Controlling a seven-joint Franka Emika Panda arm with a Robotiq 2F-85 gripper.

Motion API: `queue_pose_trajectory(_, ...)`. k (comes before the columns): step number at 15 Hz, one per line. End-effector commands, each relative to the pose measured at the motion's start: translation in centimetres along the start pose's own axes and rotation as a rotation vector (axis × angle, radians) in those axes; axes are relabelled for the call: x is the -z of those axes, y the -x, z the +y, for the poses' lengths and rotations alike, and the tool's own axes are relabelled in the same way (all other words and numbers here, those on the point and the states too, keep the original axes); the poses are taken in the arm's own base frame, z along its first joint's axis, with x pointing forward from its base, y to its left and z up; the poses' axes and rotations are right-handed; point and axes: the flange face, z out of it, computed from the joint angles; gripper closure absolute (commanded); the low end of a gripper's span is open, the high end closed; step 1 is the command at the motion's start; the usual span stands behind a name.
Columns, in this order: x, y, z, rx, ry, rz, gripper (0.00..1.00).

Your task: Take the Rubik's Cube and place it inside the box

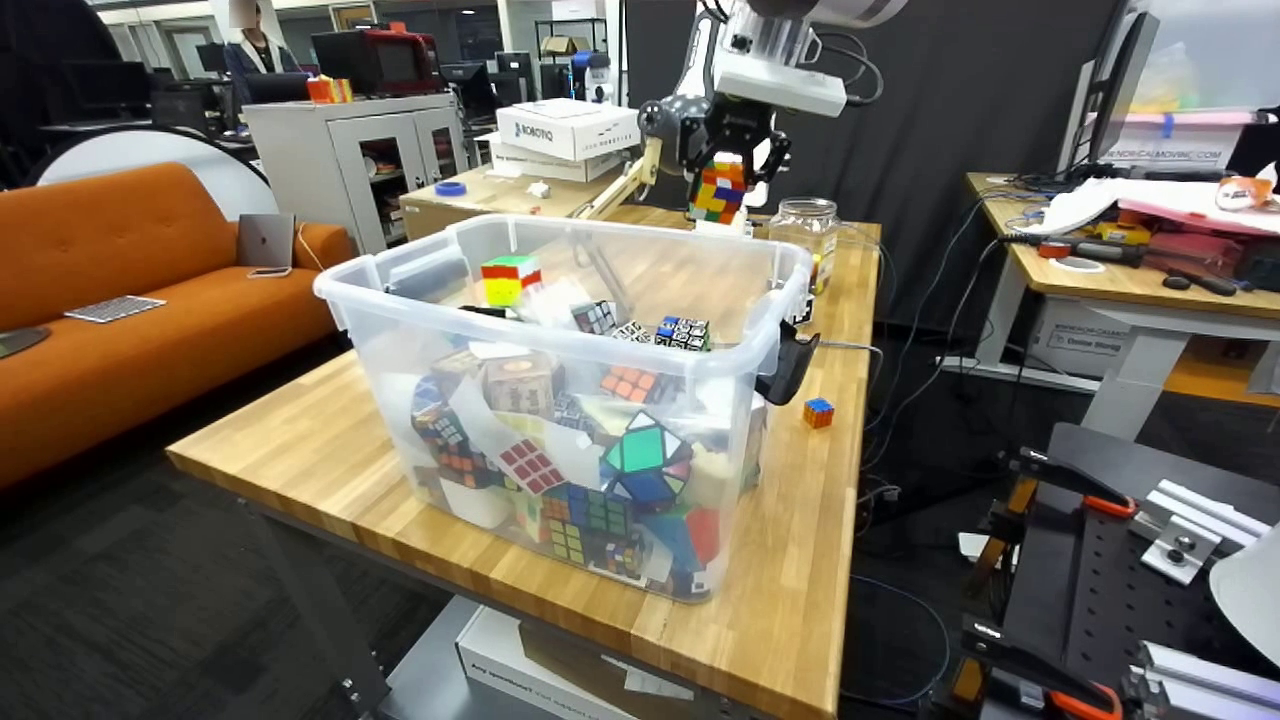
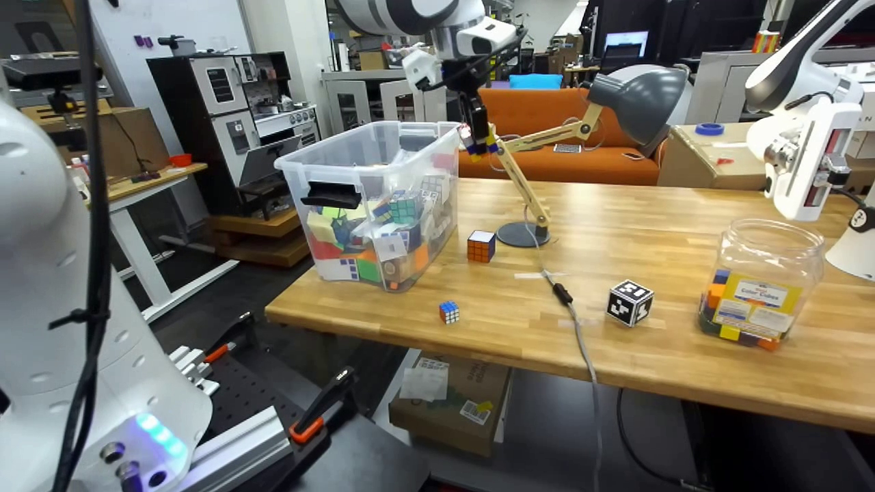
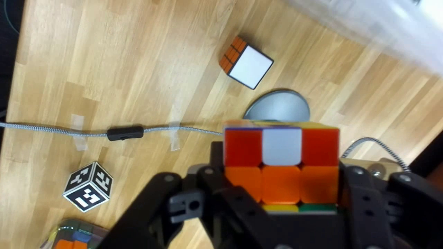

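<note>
Currently the Robotiq gripper (image 3: 280,173) is clamped on a scrambled Rubik's Cube (image 3: 281,185), its 2 black fingers (image 3: 217,155) against opposite sides, right of centre in the wrist view. The cube hangs over the wooden table (image 3: 155,69), outside the clear plastic storage tub (image 1: 385,345), whose blurred wall crosses the upper right of the wrist view; in both exterior views the cube appears just right of centre in the upper frame, near the tub's rim. The tub stands on the table and holds a heap of puzzle cubes (image 1: 607,510). In an exterior view, a white-topped Rubik's Cube (image 2: 481,246) sits mid-frame, between the tub and the round base of a desk lamp (image 2: 586,128). A mini Rubik's Cube (image 2: 449,312) lies lower, near the table's edge. Toward the lower right come a black-and-white marker cube (image 2: 630,303) and a clear jar (image 2: 759,307) labelled "Color Cubes", partly filled with coloured blocks (image 2: 730,333).
</note>
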Motion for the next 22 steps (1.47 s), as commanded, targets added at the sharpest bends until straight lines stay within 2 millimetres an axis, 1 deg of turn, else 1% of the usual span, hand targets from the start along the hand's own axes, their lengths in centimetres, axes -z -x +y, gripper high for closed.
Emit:
queue_pose_trajectory(1, 2.7, 3.8, -1.4, 0.142, -0.047, 0.034, 0.62)
queue_pose_trajectory(5, 6.0, 9.6, -4.8, 0.369, -0.102, 0.026, 0.62)
queue_pose_trajectory(8, 7.5, 13.9, -6.5, 0.525, -0.133, 0.010, 0.62)
queue_pose_trajectory(9, 7.7, 15.1, -6.7, 0.568, -0.141, -0.007, 0.62)
queue_pose_trajectory(10, 7.4, 16.4, -6.8, 0.608, -0.143, -0.032, 0.62)
queue_pose_trajectory(12, 5.9, 18.1, -6.3, 0.660, -0.135, -0.101, 0.62)
queue_pose_trajectory(14, 3.9, 18.9, -5.2, 0.691, -0.114, -0.197, 0.62)
queue_pose_trajectory(16, 2.0, 19.1, -3.9, 0.702, -0.079, -0.278, 0.62)
queue_pose_trajectory(18, 0.7, 19.0, -3.1, 0.705, -0.052, -0.325, 0.62)
queue_pose_trajectory(22, -0.5, 18.1, -2.7, 0.695, -0.042, -0.340, 0.62)
